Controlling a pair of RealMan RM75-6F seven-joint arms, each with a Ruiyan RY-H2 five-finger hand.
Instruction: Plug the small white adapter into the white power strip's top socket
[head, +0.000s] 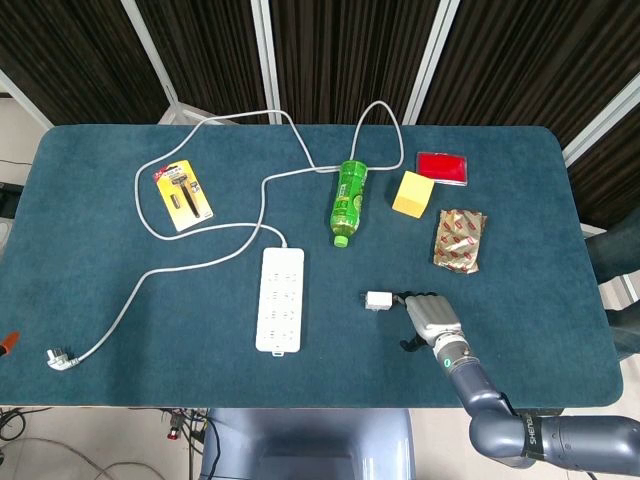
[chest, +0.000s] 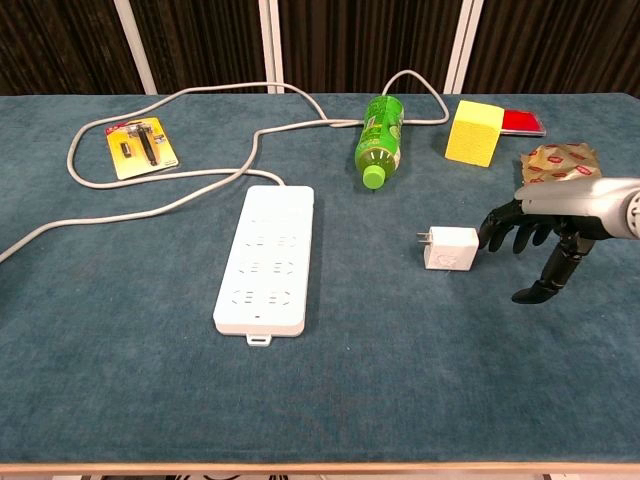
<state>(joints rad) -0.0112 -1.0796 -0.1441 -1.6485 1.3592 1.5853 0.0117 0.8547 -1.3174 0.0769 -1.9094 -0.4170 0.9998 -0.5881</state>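
The small white adapter (head: 378, 300) (chest: 450, 248) lies on the blue table, prongs pointing left, to the right of the white power strip (head: 280, 298) (chest: 267, 257). The strip lies lengthwise with its cable leaving the far end. My right hand (head: 425, 315) (chest: 530, 232) hovers just right of the adapter, fingers spread and pointing toward it, thumb hanging down, holding nothing. Its fingertips nearly reach the adapter's right side; contact is not clear. My left hand is not in either view.
A green bottle (head: 346, 202) lies behind the adapter, with a yellow block (head: 412, 194), a red card (head: 442, 167) and a snack packet (head: 460, 239) to the right. A razor pack (head: 182, 196) sits far left. The strip's grey cable (head: 190, 265) loops across the table to a plug (head: 58, 358).
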